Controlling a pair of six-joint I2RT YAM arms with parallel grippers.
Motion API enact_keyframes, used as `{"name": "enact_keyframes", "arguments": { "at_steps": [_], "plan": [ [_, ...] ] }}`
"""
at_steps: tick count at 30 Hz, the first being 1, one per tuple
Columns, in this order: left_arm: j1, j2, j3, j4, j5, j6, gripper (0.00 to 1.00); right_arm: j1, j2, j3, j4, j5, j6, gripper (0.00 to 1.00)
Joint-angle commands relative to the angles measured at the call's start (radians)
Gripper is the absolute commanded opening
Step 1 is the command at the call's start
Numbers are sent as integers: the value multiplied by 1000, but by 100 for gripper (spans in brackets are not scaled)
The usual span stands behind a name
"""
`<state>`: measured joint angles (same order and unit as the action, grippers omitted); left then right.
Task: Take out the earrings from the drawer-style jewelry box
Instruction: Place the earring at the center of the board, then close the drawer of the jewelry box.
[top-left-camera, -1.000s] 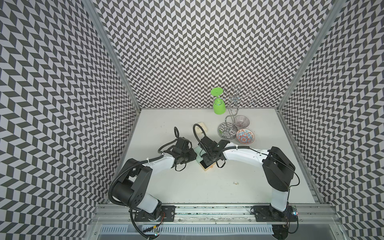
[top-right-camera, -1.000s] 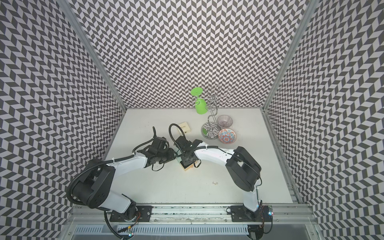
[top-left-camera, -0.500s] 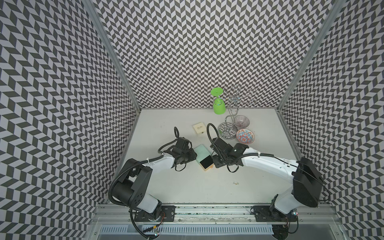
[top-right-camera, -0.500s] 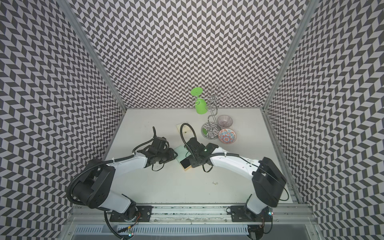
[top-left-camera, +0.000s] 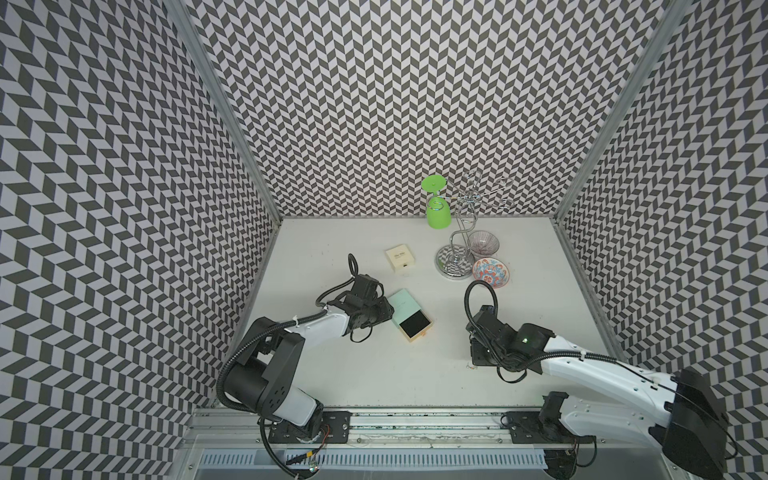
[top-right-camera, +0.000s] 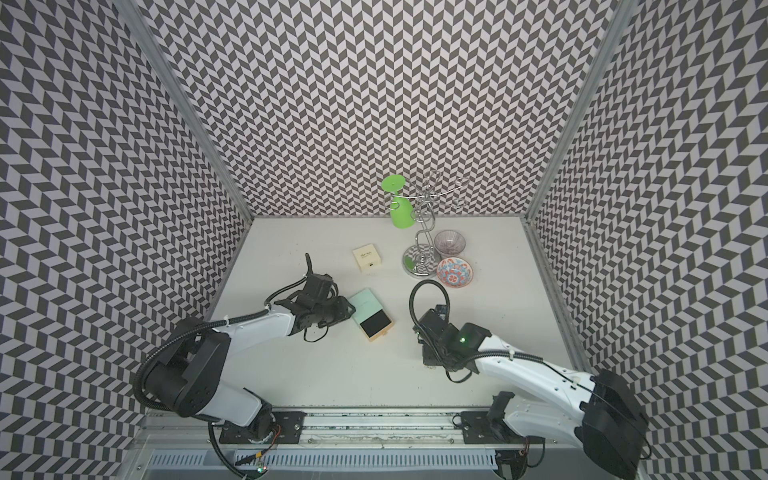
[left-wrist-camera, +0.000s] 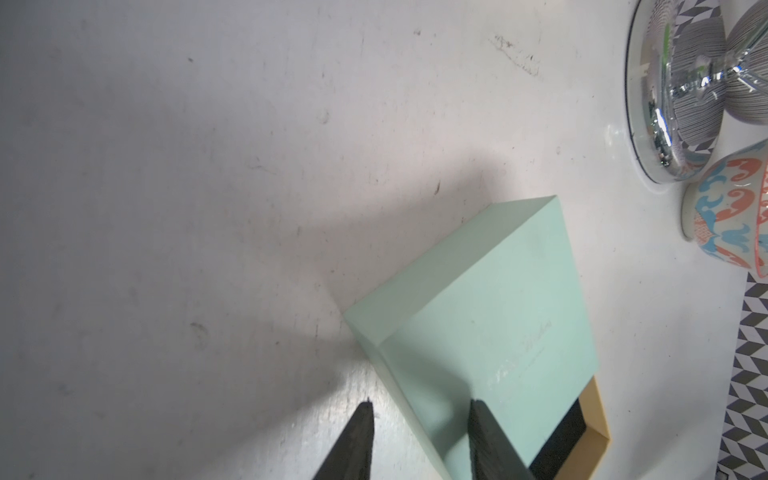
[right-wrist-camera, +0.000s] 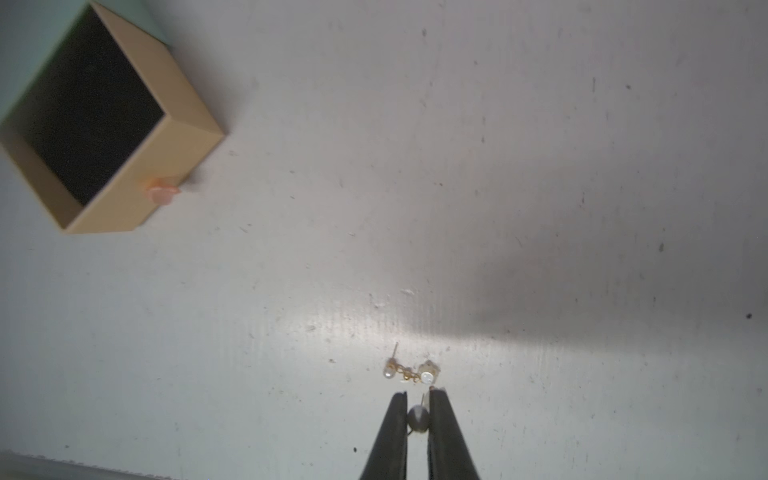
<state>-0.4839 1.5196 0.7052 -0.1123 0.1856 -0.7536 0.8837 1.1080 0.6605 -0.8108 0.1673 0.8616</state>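
The mint jewelry box (top-left-camera: 404, 304) (top-right-camera: 366, 304) lies mid-table with its tan drawer (top-left-camera: 416, 327) (right-wrist-camera: 95, 120) pulled out; its black lining looks bare. My left gripper (left-wrist-camera: 422, 405) (top-left-camera: 388, 309) is open astride the box's (left-wrist-camera: 498, 311) left corner. One finger lies on the lid and the other hangs beside the wall, clear of it. My right gripper (right-wrist-camera: 417, 392) (top-left-camera: 477, 360) is low over the table at front right, shut on a small grey ball earring (right-wrist-camera: 417, 417). A second of the earrings (right-wrist-camera: 409, 371) (top-left-camera: 471, 366), a gold chain with pearls, lies just ahead of its fingertips.
A closed cream box (top-left-camera: 400, 258) sits behind the mint one. At the back right stand a chrome wire stand (top-left-camera: 456, 266) with a green cup (top-left-camera: 437, 212) hung on it, a purple bowl (top-left-camera: 482, 243) and a patterned bowl (top-left-camera: 491, 272).
My right arm has swung away from the drawer to the front right of the table, carrying the ball earring. The left arm and the box have stayed put.
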Motion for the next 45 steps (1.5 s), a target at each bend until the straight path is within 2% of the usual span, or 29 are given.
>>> {"name": "enact_keyframes", "arguments": {
  "at_steps": [1,8,23,30,35,40,45],
  "plan": [
    [-7,1,-4,-32,-7,3,40,-9,-31,-51,14,8,105,13],
    [-7,0,3,-37,-9,5,40,-14,-12,-110,69,-39,119,13],
    [-7,-10,-2,-36,-5,5,40,-37,111,-66,119,-63,52,15],
    [-8,-74,18,-75,-11,-4,48,-37,90,27,79,-12,14,16],
    [-4,-127,84,-154,-56,-27,56,-3,83,125,110,-3,-75,18],
    [90,-112,136,-213,-67,-36,51,73,162,172,199,-70,-126,20],
    [193,17,215,-215,1,3,42,111,267,165,335,-162,-149,21]
  ]
}}
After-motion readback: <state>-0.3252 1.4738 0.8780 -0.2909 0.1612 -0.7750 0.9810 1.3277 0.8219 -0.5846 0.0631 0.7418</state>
